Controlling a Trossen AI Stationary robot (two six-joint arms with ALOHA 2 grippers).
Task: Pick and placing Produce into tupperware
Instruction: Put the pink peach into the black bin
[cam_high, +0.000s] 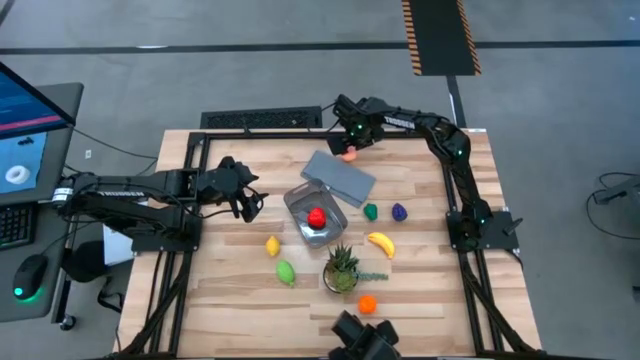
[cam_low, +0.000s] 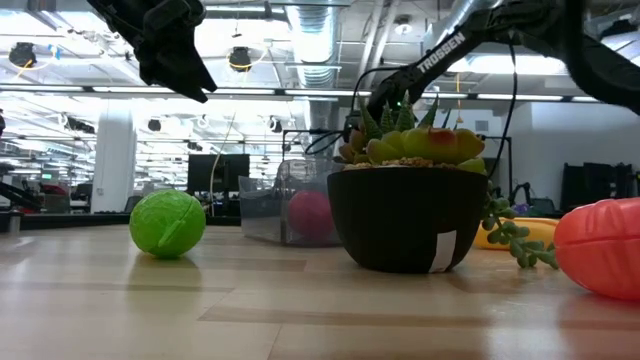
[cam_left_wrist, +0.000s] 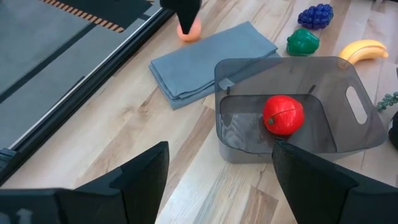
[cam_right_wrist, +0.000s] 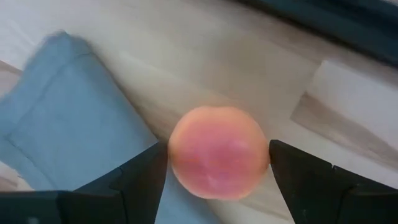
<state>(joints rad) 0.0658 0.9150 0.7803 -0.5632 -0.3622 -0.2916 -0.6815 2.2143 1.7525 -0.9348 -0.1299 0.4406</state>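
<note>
A pale wooden table (cam_high: 240, 290) stands on grey floor, with a monitor at its left side. The tupperware (cam_high: 316, 214) sits mid-table holding a red fruit (cam_high: 317, 217), a folded grey-blue cloth (cam_high: 338, 176) just behind. The right gripper (cam_high: 348, 143) is at the far edge, its fingers (cam_right_wrist: 140, 177) apart on either side of a peach-coloured fruit (cam_right_wrist: 217, 151), close to both flanks. The left gripper (cam_high: 247, 203) hovers left of the tub, fingers (cam_left_wrist: 140, 180) apart, holding nothing.

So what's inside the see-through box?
One red fruit sits on the floor of the clear tub. The left wrist view looks into it and shows nothing else there. The near wall hides a thin strip of the floor.
</note>
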